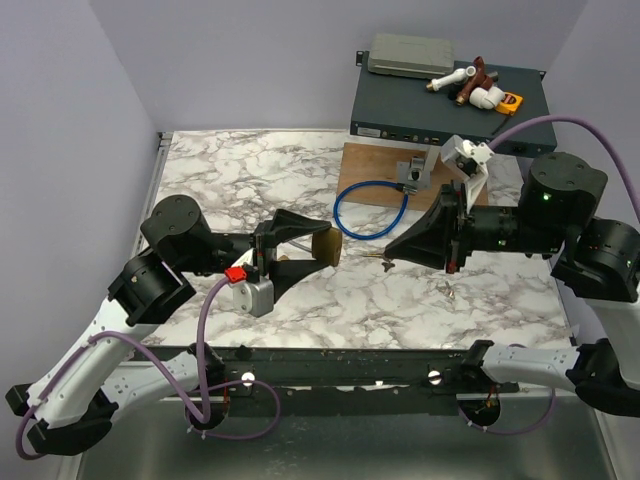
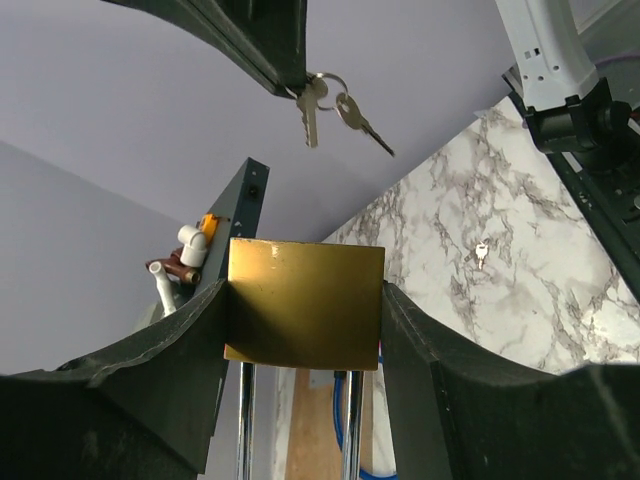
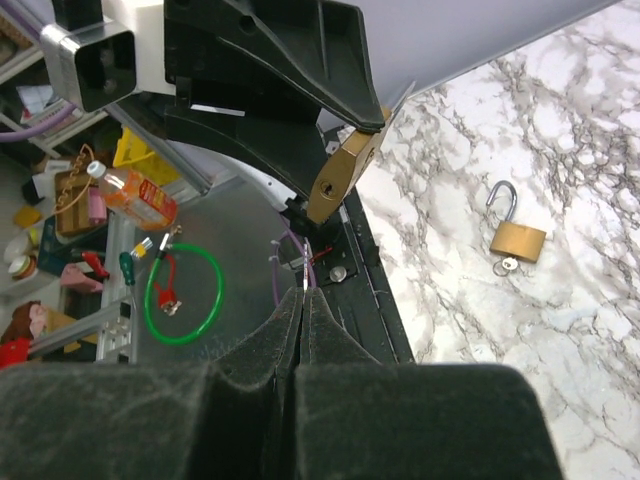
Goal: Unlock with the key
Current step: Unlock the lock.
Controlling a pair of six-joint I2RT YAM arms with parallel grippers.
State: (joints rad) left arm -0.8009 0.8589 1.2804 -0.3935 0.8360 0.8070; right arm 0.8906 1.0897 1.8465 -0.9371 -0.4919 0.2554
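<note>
step in hand: presenting key to lock, nothing inserted yet. the left gripper (image 1: 319, 250) is clamped at middling width across the flat sides of a square brass padlock (image 2: 305, 300). it holds the lock up off the white-and-grey marble table (image 1: 250, 170), silver shackle pointing back toward its wrist, keyhole face turned to the other arm. the right gripper (image 3: 303, 295) is pinched fully together on the head of a key. the small slim silvery-grey metal key (image 2: 309, 115) juts straight out from the fingertips with a second key (image 2: 365, 122) beside it, both near the lock but apart from it. a second brass padlock (image 3: 517, 241), shackle open, lies on the marble. judgement: the outstretched blade is not lined up with the keyhole. the next move needs the key steadied and pointed, then eased straight in before any turn.
</note>
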